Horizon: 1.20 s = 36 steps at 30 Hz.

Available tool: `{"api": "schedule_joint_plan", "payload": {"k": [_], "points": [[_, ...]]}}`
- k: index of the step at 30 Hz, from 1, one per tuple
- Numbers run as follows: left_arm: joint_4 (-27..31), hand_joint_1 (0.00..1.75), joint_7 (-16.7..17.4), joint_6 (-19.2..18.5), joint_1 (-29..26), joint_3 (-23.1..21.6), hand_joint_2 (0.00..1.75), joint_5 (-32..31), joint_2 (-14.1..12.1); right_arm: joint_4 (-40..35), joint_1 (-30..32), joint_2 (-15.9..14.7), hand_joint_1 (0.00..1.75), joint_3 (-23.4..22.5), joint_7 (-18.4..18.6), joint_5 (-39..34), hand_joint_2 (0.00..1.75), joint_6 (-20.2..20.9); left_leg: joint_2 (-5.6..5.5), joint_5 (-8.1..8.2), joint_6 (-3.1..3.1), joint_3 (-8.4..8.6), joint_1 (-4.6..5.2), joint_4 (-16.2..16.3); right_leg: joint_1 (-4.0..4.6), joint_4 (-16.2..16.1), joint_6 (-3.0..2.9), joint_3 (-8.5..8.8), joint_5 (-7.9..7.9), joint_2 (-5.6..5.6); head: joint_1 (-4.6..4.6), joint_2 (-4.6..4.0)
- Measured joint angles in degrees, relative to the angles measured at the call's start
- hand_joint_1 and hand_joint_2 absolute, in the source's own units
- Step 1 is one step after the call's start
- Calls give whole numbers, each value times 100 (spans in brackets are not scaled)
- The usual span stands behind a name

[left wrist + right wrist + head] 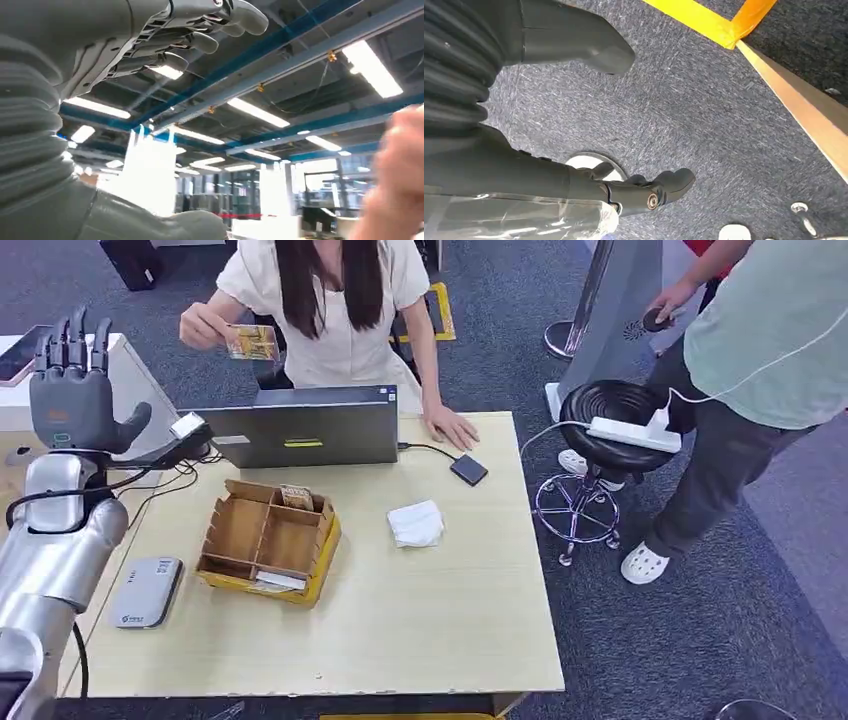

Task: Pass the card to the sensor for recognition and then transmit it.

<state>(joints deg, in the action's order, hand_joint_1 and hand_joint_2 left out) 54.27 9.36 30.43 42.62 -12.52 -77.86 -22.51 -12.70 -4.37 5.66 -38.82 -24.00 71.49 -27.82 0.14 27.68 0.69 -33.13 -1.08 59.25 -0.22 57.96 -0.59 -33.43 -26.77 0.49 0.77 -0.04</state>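
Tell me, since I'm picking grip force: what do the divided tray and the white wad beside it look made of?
The divided tray looks like brown corrugated cardboard, matte, with slotted partition walls and a yellow outer face. The white wad seems to be soft tissue or cloth: crumpled, with folds and no sheen. Which of the two it is cannot be told from the head view.

I see bare tabletop (420,620) from 3 to 6 o'clock of the cardboard tray (268,540); at its 12 o'clock the laptop (305,425) walls off the far edge; a white cloth (416,523) lies at 3; the grey device (147,591) sits at 8.
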Motion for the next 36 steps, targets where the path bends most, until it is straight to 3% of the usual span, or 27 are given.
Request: {"api": "schedule_joint_plan", "payload": {"k": [5, 9, 16, 21, 24, 29, 36], "points": [[-439, 0, 236, 214, 62, 153, 175, -361, -280, 4, 21, -2, 0, 15, 4, -42, 175, -9, 2, 0, 0, 0, -2, -1, 2, 1, -1, -3, -1, 1, -2, 0], [-883, 0, 476, 275, 95, 310, 175, -610, -650, 9, 54, -2, 0, 15, -4, -101, 175, -20, 14, 0, 1, -1, -5, -3, 4, 4, -1, -10, -1, 15, 0, 0], [-1315, 0, 672, 334, 77, 579, 175, -651, -1158, 20, 81, -2, 0, 15, -11, -146, 175, -30, 12, -1, 4, -12, -7, -5, 5, 4, -4, -13, -3, 12, -2, 0], [-1611, 0, 693, 360, -197, 995, 175, -445, -1702, 37, 154, -2, 0, 13, -20, -214, 175, -76, 23, 3, 9, -12, -6, -6, 5, 4, -5, -20, -4, 27, 0, 0], [-1718, 0, 804, 358, -609, 1270, 175, -301, -2044, 52, 168, -2, 0, 11, -28, -278, 175, -122, 29, 9, 17, -11, -6, -9, 5, 4, -12, -23, -9, 32, -2, 0], [-1750, 0, 900, 358, -1892, 2191, 175, -35, -2546, 57, 268, -2, 0, -11, -70, -369, 175, -195, 60, 21, 24, -5, -6, -14, 4, 2, -15, -35, -17, 65, 15, 0], [-1321, 0, 931, 212, -3387, 3441, 175, -412, -2568, 57, 308, -11, 0, -122, -166, -481, 175, -258, 50, 26, 21, -7, -7, -14, 5, 0, -16, -27, -23, 51, 4, 0]]}}
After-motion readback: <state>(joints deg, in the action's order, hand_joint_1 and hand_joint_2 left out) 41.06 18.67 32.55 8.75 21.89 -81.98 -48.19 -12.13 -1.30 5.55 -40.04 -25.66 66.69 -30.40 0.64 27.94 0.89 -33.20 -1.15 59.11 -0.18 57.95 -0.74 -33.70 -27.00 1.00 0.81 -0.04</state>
